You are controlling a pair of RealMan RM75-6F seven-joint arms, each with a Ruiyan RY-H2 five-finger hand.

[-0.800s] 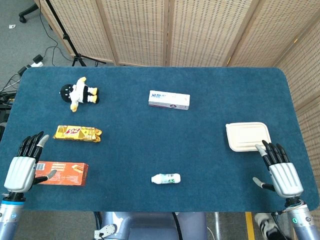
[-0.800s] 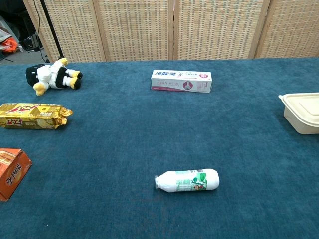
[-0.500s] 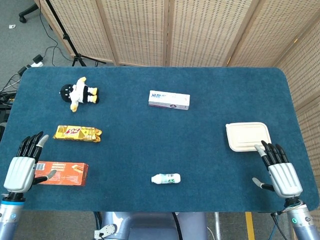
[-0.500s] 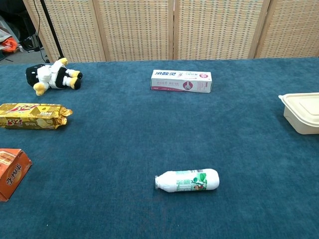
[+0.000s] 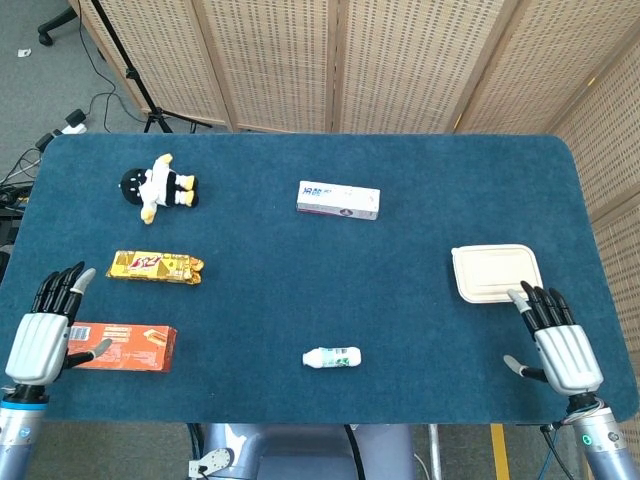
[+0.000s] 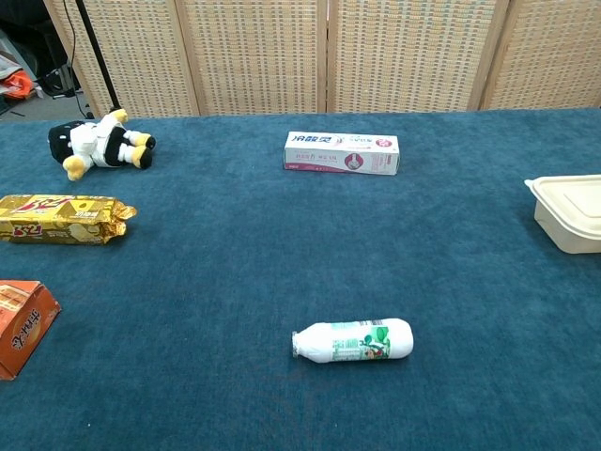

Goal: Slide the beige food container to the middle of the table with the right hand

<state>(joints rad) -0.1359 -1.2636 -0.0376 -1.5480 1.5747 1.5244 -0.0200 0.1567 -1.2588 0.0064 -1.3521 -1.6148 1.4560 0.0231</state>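
— Fingers (image 5: 532,301) on the right hand (image 5: 560,345) look spread and straight to me, holding nothing. Do you see the tips touching anything?

— Hard to say. From overhead the tips sit right at the near edge of the beige food container (image 5: 497,272), over its near right corner. Touching or hovering just above, I cannot tell.

— So the box lies ahead of the fingers and a little toward the centre?

— Yes, just beyond the tips, near the bench's (image 5: 420,330) right edge. Its long side runs across the bench, left to right, and the lid looks closed.

— And the middle is off to the hand's left, then.

— Well to the left, between the white bottle (image 5: 332,356) and the toothpaste box (image 5: 338,200). My guess is that the hand needs to get onto the lid or round the outer side, then push sideways.

— What about the left hand (image 5: 42,338)?

— Far across the bench, fingers apart, empty, just beside the orange box (image 5: 125,345). The right hand is much the nearer.
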